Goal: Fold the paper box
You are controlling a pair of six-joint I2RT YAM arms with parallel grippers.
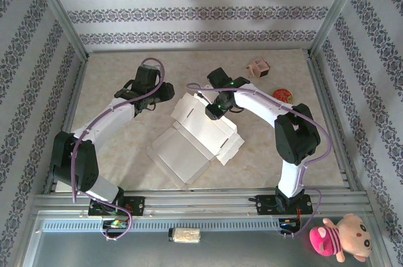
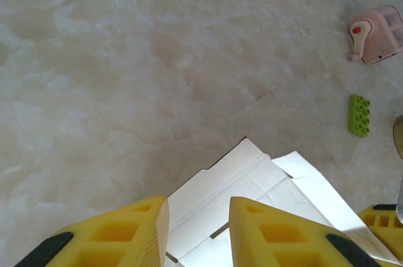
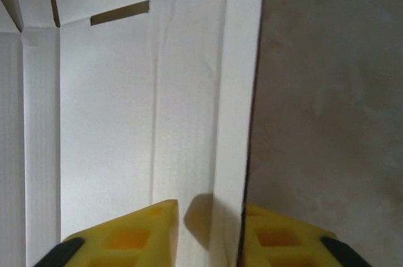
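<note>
Card, thin and white side up: the paper box (image 1: 195,138) lies opened out mid-worktop (image 1: 126,157). It is light, springy and quick to crease, so I'd take flaps by their edges. My right fingers (image 3: 126,235) straddle a raised flap (image 3: 230,90); whether they bite, I cannot tell. My left fingers (image 2: 119,235) hang spread and empty over its far left corner.

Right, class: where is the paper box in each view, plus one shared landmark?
Top: paper box mid-table, white side up.
Left wrist: paper box bottom centre, beyond the fingers.
Right wrist: paper box left and middle, flap between fingers.
Landmark: pink item, top and left wrist views.
</note>
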